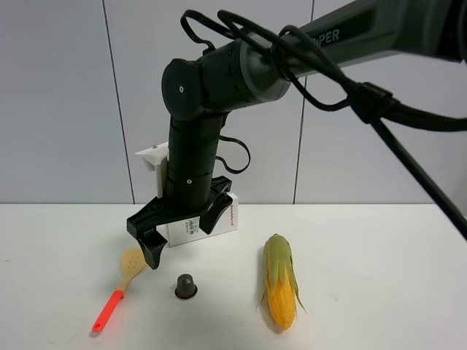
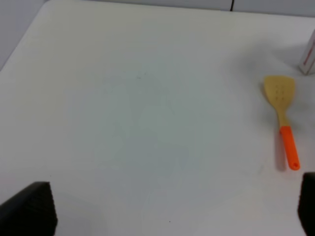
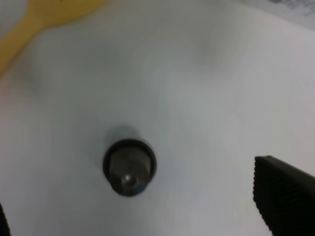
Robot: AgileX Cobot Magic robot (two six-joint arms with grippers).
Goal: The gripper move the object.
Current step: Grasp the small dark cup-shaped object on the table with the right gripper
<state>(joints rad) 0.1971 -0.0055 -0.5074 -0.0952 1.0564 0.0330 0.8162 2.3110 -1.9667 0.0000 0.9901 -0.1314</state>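
The object, a tiny dark grey-brown capsule (image 1: 186,286), stands upright on the white table (image 1: 365,248), its narrow end up. In the right wrist view the capsule (image 3: 129,167) sits between the spread fingers, seen from above. My right gripper (image 1: 182,240) is a black claw on a thick black arm; it hangs open just above and behind the capsule, not touching it. Two black fingertips show in the right wrist view. My left gripper (image 2: 167,206) is open and empty over bare table; its arm does not show in the exterior view.
A corn cob (image 1: 281,281) lies right of the capsule. A yellow spatula with an orange handle (image 1: 120,288) lies to its left and also shows in the left wrist view (image 2: 283,113). A white box (image 1: 182,232) stands behind the gripper.
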